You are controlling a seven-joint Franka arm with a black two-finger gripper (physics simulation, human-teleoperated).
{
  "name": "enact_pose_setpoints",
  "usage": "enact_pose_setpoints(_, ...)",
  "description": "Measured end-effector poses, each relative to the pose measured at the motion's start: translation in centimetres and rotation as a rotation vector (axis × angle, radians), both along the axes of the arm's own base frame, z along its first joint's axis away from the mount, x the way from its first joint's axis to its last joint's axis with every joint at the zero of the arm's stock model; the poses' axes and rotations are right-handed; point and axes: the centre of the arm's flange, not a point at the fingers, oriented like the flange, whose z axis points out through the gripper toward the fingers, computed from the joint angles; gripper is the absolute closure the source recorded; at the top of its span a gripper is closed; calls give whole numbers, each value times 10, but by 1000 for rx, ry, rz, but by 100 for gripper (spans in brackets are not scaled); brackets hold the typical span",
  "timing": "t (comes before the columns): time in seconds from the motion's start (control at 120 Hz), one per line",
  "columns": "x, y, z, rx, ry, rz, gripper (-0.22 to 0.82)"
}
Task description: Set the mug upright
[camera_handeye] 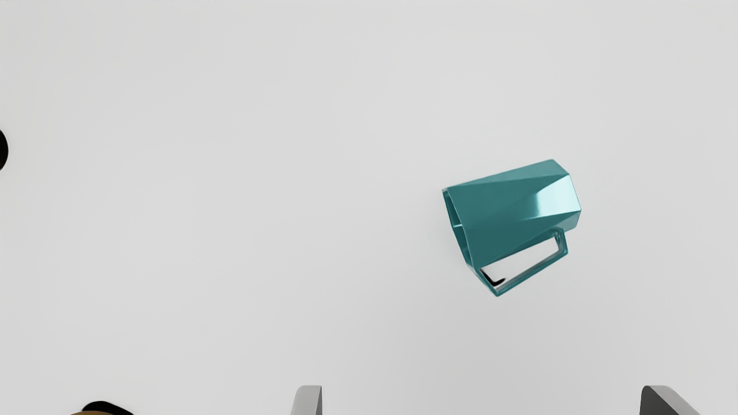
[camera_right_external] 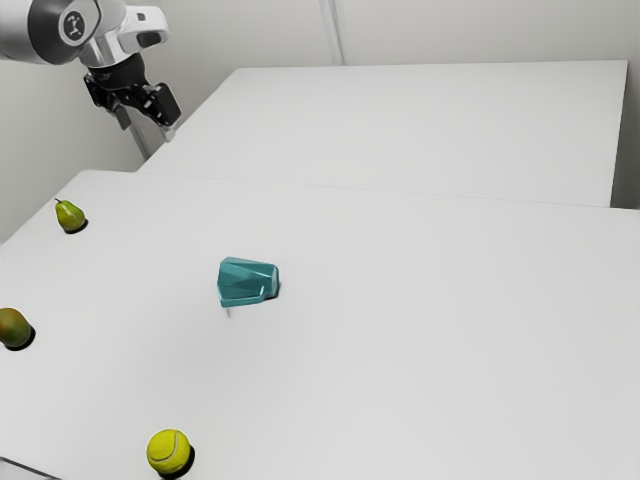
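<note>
Mug (camera_right_external: 247,283) lay on its side on the table (camera_right_external: 420,350), with its mouth toward the exterior view's left. Your gripper (camera_handeye: 481,400) was wide open, empty and well apart from the mug, above table height. For a sound grasp, you needed to align the fingers across the mug's body, keep them off the handle (camera_handeye: 533,272), descend squarely and close evenly. After a slight lift, you needed to rotate the mug mouth-up, seat its base flat, and release only once it stood steady.
</note>
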Motion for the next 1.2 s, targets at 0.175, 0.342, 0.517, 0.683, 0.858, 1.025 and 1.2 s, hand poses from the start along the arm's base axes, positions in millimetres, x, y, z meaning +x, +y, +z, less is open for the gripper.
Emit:
enact_pose_setpoints(0.175,1,-1,-7,-1,11,-18,0)
enact_pose_setpoints(0.342,8,-3,-33,-29,47,-31,0)
enact_pose_setpoints(0.517,21,8,-83,-101,118,-7,0)
enact_pose_setpoints(0.683,24,20,-141,-302,201,66,0)
enact_pose_setpoints(0.858,16,91,-204,-498,261,258,0)
enact_pose_setpoints(1.025,26,109,-255,-634,300,346,0)
enact_pose_setpoints(1.2,37,113,-300,-737,334,404,0)
